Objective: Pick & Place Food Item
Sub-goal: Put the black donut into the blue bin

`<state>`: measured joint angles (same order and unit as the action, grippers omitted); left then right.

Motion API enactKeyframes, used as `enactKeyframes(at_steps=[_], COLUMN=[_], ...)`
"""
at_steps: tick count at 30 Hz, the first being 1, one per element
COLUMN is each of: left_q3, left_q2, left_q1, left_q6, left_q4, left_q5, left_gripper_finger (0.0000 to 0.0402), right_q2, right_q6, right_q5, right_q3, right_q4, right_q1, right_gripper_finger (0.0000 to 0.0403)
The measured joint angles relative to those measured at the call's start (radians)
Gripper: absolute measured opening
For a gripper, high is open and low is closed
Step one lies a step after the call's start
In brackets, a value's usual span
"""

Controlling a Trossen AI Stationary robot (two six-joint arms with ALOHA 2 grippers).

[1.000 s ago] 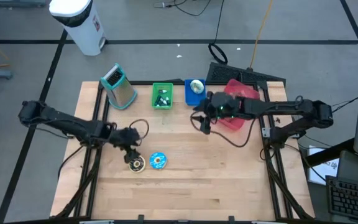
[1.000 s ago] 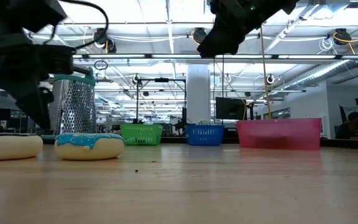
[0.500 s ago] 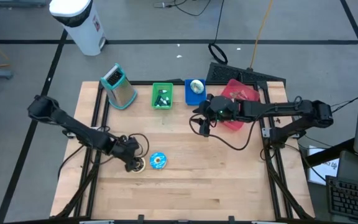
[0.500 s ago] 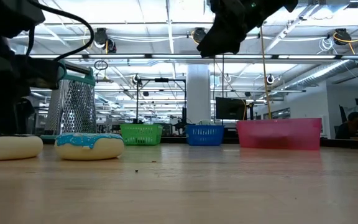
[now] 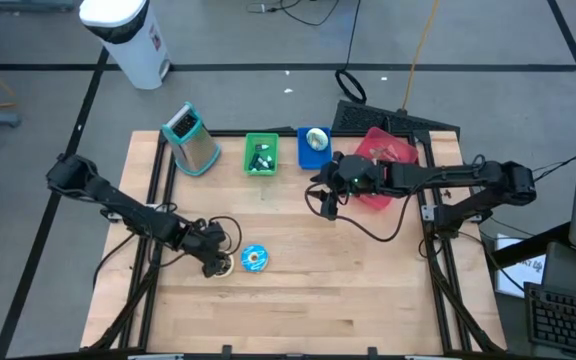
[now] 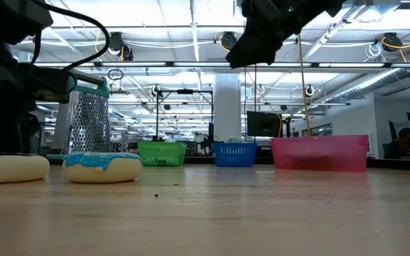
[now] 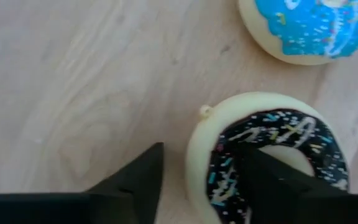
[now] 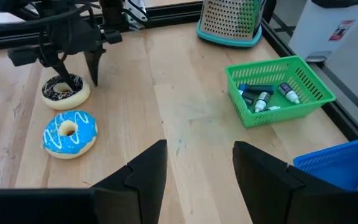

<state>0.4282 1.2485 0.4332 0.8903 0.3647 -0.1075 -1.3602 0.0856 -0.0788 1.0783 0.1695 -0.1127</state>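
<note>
The chocolate donut lies flat on the worktop, near its front-left part, and the left hand is set down over it. In the left wrist view one finger is seen in the donut's hole, against the dark icing, and the other finger stands on the bare wood just outside the pale rim, so that one side of the ring lies between them. The fingers are parted on either side of that rim; whether they press it cannot be told. The donut rests on the wood.

Just beside it, apart from it by a small gap, the blue donut lies on the side toward the worktop's middle.

The left arm is stretched low from the worktop's left edge, with the wrist turned down at the donut.

The right hand is held high above the worktop, near its back-right part, in front of the blue basket and beside the pink bin. Its fingers are spread with nothing between them. The right arm reaches in from the right edge.

At the back a green basket and a grater are also placed.
</note>
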Motion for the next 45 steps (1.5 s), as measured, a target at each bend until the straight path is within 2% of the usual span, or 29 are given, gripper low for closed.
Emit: enactKeyframes(at_steps=[5,11,20,23,28,32,36,42,45], left_q3=[0.008,0.082,0.249,0.268,0.269,0.269,0.269,0.269,0.269], left_q2=[-0.047,-0.128,-0.203,-0.203,-0.18,-0.151,-0.114,-0.082,-0.084], left_q1=[-0.031,-0.086,-0.191,-0.227,-0.307,-0.369,-0.413,-0.428,-0.428], left_q6=[-0.081,-0.315,-0.756,-0.914,-1.124,-1.179,-1.185,-1.188,-1.196], left_q4=[0.002,0.009,-0.059,-0.165,-0.364,-0.459,-0.509,-0.533,-0.536], left_q5=[0.001,-0.122,-0.357,-0.393,-0.393,-0.385,-0.309,-0.288,-0.287], left_gripper_finger=[0.0102,0.0013,0.0042,0.0031,0.0013,0.0014,0.0027,0.0019,0.0009], right_q2=[0.0,0.0,0.0,0.0,-0.049,-0.117,-0.203,-0.287,-0.304], right_q6=[0.008,0.008,0.008,0.028,0.108,0.17,0.162,0.16,0.167], right_q5=[0.0,0.0,0.001,0.001,-0.002,-0.003,0.0,0.008,0.094], right_q3=[-0.087,-0.203,-0.298,-0.333,-0.39,-0.38,-0.342,-0.26,-0.24], right_q4=[-0.135,-0.341,-0.549,-0.685,-0.957,-1.033,-1.022,-1.022,-1.022], right_q1=[0.0,0.0,0.0,0.0,0.0,-0.003,-0.004,-0.008,-0.016], right_gripper_finger=[0.0171,0.0171,0.0171,0.0171,0.0171,0.0171,0.0182,0.0242,0.0274])
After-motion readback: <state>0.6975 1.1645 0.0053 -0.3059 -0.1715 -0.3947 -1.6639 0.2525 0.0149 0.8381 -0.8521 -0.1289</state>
